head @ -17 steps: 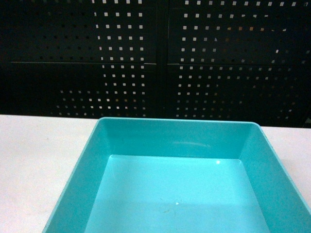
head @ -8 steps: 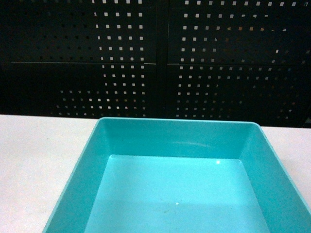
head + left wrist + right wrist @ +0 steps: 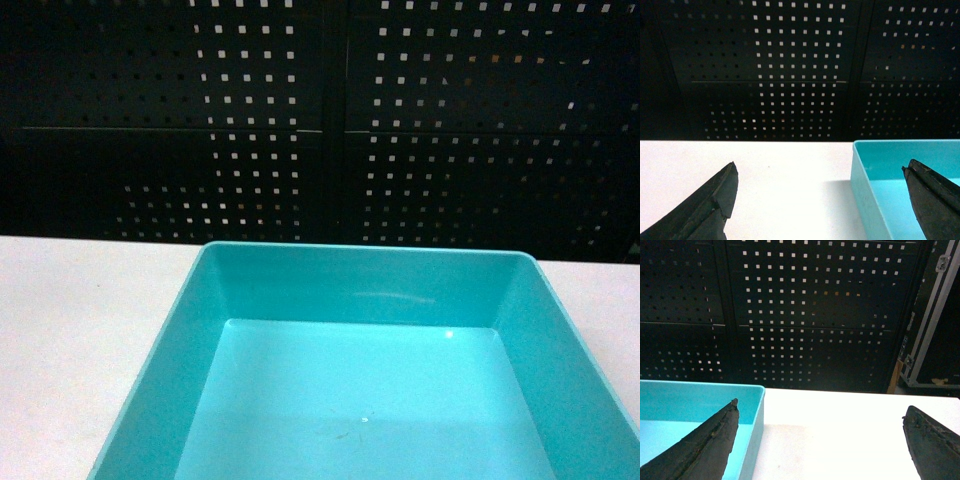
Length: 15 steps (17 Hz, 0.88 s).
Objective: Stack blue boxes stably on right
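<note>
No movement recorded since the earlier head frames: the turquoise tub (image 3: 365, 390) sits in the same position, and nothing else in that view has shifted.

The tub is smooth, glossy plastic, rectangular and shallow, with sloped walls, rounded inner corners and a flat rim. Its floor shows a soft reflection and a few small specks. It rests on the white matte counter (image 3: 80, 330), filling the near centre of the head view, with its near edge cut off by the frame. It holds nothing visible.

Behind the counter stands a black perforated panel (image 3: 320, 120), its square holes in regular rows, with a vertical seam near the middle.

Left claw (image 3: 820, 200): dark, rough-surfaced tapered fingers spread wide, gripping nothing. The left finger is over bare counter, the right finger over the tub's interior, so the tub's left wall lies between them.

Right claw (image 3: 820, 440): likewise spread wide and empty. Its left finger is over the tub's interior, its right finger over bare counter, straddling the tub's right wall. A metal-edged black case (image 3: 935, 330) stands at the far right.
</note>
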### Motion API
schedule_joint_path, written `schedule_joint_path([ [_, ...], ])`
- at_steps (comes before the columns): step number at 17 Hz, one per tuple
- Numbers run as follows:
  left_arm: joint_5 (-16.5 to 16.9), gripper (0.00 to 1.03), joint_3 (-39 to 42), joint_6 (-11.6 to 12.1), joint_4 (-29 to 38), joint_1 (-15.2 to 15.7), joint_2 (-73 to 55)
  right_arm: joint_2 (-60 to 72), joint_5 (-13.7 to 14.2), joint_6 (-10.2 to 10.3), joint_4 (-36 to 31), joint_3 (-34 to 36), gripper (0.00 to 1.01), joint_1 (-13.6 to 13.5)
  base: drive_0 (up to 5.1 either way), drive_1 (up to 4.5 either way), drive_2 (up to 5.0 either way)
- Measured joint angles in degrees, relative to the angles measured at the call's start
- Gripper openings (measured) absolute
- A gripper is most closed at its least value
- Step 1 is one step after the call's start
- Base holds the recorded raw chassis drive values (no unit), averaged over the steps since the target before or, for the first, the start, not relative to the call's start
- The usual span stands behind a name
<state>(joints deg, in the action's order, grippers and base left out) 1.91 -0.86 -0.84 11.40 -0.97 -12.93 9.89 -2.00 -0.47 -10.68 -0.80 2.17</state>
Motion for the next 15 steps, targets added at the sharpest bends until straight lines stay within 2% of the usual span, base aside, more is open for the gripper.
schedule_joint_path([
  [1,1.3,0.98,-0.1,0.0,2.8,0.1,-4.4,4.6,-1.3,0.0,-4.6,-0.1,0.98,0.8,0.0,0.00,0.0],
  [3,3.7,0.98,-1.3,0.3,7.4,0.0,-13.7,14.7,-2.7,-0.2,-11.3,-0.9,0.98,0.5,0.0,0.00,0.0],
  [5,7.8,0.98,-6.7,1.0,13.5,0.6,-25.4,26.5,-3.8,-0.9,-17.2,-5.8,0.98,-1.6,0.0,0.00,0.0],
  [11,9.2,0.98,-10.6,1.3,15.8,1.0,-32.0,32.9,-3.8,-1.1,-19.9,-8.9,0.98,-3.3,0.0,0.00,0.0],
  [12,9.2,0.98,-12.7,1.2,14.9,1.0,-35.3,35.8,-3.8,-1.2,-20.0,-10.5,0.98,-4.2,0.0,0.00,0.0],
  [13,8.2,0.98,-15.5,0.8,15.7,0.3,-40.6,40.0,-2.9,-1.7,-21.8,-13.3,0.98,-5.5,0.0,0.00,0.0],
  [15,6.5,0.98,-23.4,0.4,13.9,-2.8,-48.9,50.2,-1.9,-2.7,-24.3,-19.2,0.98,-7.1,0.0,0.00,0.0],
])
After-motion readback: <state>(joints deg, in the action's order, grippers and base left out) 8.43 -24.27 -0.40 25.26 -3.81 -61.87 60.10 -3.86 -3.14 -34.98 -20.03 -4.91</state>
